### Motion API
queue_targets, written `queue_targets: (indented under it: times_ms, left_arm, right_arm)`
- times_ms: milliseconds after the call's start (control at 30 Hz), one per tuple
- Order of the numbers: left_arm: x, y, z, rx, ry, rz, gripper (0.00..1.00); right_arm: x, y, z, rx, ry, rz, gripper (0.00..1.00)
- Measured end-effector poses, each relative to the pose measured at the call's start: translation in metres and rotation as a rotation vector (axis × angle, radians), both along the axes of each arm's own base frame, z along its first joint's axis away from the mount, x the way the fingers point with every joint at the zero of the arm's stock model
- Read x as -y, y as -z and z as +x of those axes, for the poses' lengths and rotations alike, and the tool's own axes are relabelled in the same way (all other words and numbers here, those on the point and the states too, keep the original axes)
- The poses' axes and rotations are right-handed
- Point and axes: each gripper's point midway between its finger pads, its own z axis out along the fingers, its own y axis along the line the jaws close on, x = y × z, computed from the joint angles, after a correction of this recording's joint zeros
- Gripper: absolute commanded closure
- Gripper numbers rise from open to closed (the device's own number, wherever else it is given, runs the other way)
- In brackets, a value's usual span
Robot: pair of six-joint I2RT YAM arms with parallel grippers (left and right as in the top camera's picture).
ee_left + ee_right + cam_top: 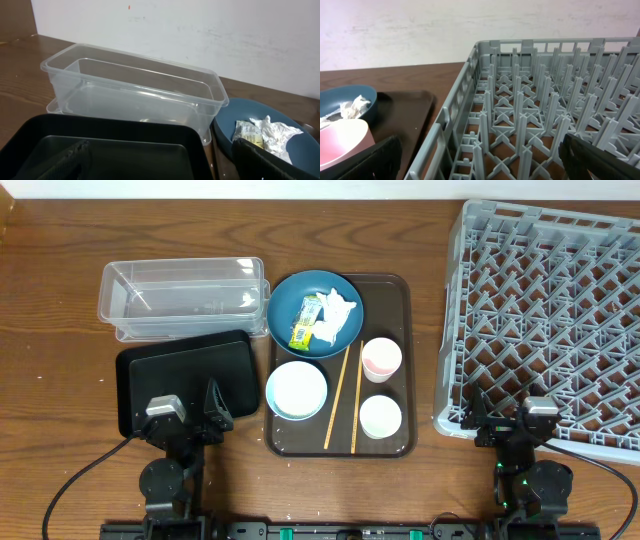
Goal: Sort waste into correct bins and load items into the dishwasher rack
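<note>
A large blue bowl (290,292) on the brown serving tray holds a crumpled white napkin (338,310) and a yellow-green wrapper (305,323). A white bowl (296,390), two white cups (381,358) (380,416) and two wooden chopsticks (336,398) also lie on that tray. The clear tub (180,298) and black tray (185,370) sit to the left, the grey rack (545,310) to the right. My left gripper (190,415) is open over the black tray's near edge (165,165). My right gripper (510,420) is open at the rack's near left corner (485,162). Tiny white specks (211,165) dot the brown tray.
The brown serving tray (395,290) sits mid-table between the bins and the rack. The rack's raised side (455,115) stands just to the left of my right gripper. A white wall backs the table.
</note>
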Motion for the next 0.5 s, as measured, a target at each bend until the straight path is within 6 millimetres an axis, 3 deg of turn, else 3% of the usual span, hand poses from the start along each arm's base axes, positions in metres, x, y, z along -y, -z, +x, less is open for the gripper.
queue_targets:
  times_ms: [500]
  left_arm:
    - [0.0, 0.0, 0.0, 0.0, 0.0, 0.0, 0.08]
  right_arm:
    - [-0.0001, 0.0, 0.0, 0.0, 0.0, 0.0, 0.01]
